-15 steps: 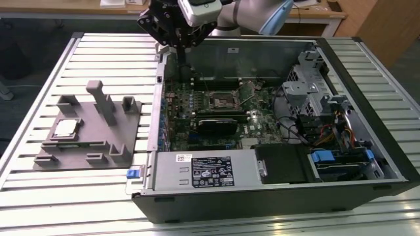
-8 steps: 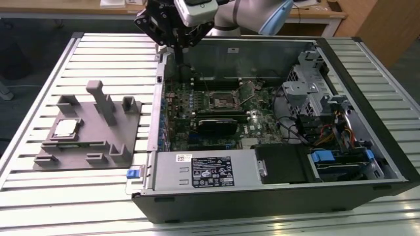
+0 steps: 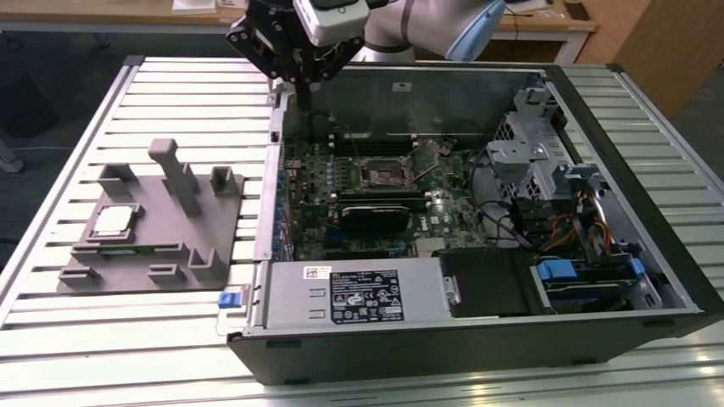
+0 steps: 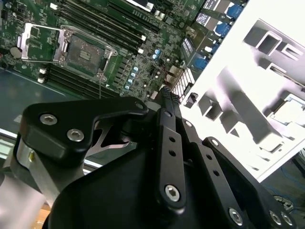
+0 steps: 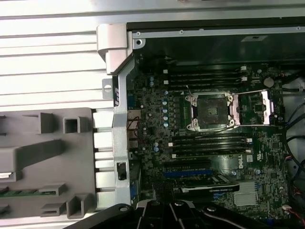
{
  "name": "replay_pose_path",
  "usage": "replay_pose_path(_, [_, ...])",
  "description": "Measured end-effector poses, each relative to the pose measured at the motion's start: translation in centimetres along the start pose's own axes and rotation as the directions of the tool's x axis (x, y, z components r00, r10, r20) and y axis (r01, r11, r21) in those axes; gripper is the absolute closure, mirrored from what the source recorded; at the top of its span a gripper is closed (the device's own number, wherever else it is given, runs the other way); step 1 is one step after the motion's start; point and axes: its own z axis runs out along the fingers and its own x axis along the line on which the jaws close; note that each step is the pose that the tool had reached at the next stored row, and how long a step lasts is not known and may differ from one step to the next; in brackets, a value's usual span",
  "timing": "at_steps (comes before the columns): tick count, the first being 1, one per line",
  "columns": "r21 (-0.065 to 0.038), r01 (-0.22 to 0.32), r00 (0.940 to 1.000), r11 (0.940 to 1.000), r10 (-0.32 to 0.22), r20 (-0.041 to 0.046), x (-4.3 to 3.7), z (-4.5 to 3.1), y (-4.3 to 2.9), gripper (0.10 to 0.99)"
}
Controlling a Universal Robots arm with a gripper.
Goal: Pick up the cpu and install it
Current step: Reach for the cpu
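The hand point(image 3: 303, 83) hangs high over the far corner of the open computer case point(image 3: 453, 356), on the exterior view's left of the case. Its fingers look pressed together with nothing between them, which the second wrist view point(image 4: 167, 95) bears out. The cpu point(image 3: 114, 222) lies flat in a recess of the grey tray point(image 3: 153, 242) on the slatted surface point(image 3: 114, 373). That is outside the case, on the exterior view's left, nearer than the hand and well apart from it. Inside the case the motherboard socket point(image 5: 212, 110) stands uncovered, its load plate point(image 5: 259, 107) swung open beside it. To my eye the trouble lies in the chip being so thin and sitting low among the tray's upright posts point(image 3: 181, 178). Fingers coming down closed or off-centre could knock a post or tip the chip out of its seat. A shallow grip on its edges might let it slip or twist. A carried chip could also catch the case wall, and a skewed landing could damage the socket's contacts.
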Motion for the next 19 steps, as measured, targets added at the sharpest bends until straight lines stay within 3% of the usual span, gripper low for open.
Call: replay_pose_path(19, [0.000, 0.000, 1.0000, 1.0000, 0.000, 0.0000, 1.23, 0.01, -0.09, 0.980])
